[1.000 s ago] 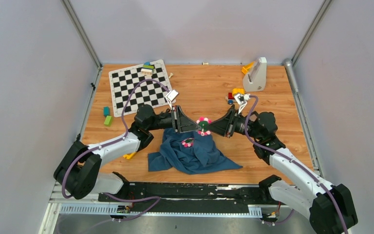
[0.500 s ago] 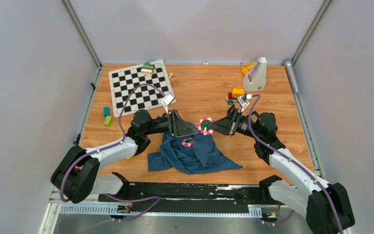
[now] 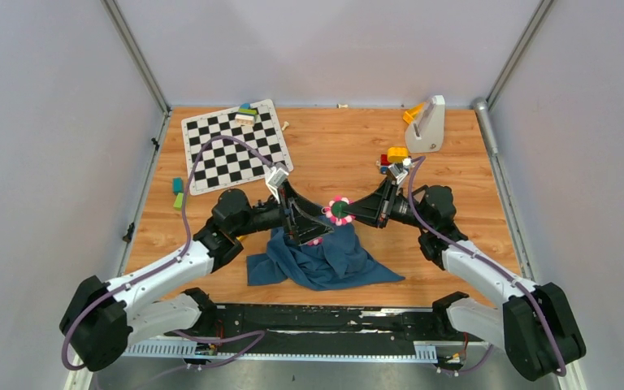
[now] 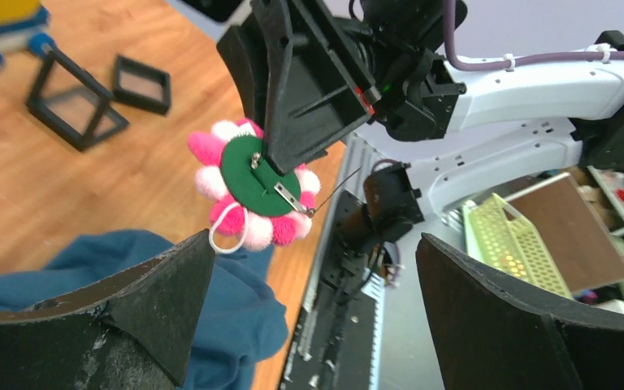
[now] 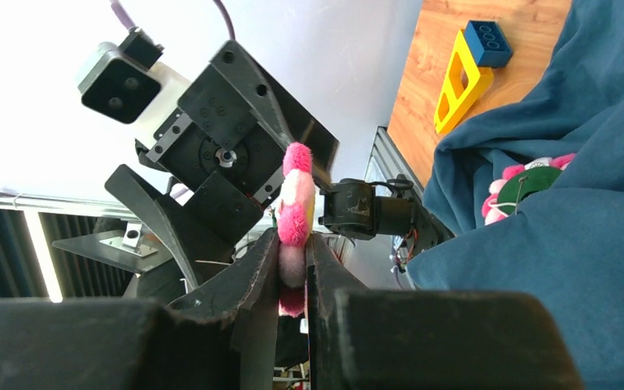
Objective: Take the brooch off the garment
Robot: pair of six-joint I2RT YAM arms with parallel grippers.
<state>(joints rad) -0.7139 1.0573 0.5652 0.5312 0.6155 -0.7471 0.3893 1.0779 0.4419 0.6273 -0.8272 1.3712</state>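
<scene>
**Right hand pinching the brooch, left hand spread wide beside it**

My right hand [image 5: 294, 244] is clamped flat on the brooch [image 5: 296, 199]. In its own camera I get the flower edge-on. Pink and white fluff sticks out past the two fingers, and the lower part is swallowed between them.

From the left wrist camera the brooch's green back faces me. A metal pin [image 4: 288, 195] lies across it, with its tip poking out to one side. A white loop [image 4: 226, 230] hangs off the lower petals. I cannot tell whether the loop or the pin touches the cloth.

My left hand [image 4: 317, 268] is spread wide with nothing between its fingers. Only the two fingertips show, cut off by the bottom of the frame. The brooch hangs just beyond the gap, nearer the finger at the frame's left.

Below both hands, on the side nearer me, lies the garment [image 3: 333, 262], a rumpled blue heap on the bench [image 3: 333, 154].

From above, the left hand covers most of a smaller pink piece [image 5: 528, 188] on the cloth. The right wrist camera shows that piece half sunk in a fold.

Past the garment in that same view, a yellow block [image 5: 459, 81] and a blue block [image 5: 487, 42] sit close together on the wood.
</scene>
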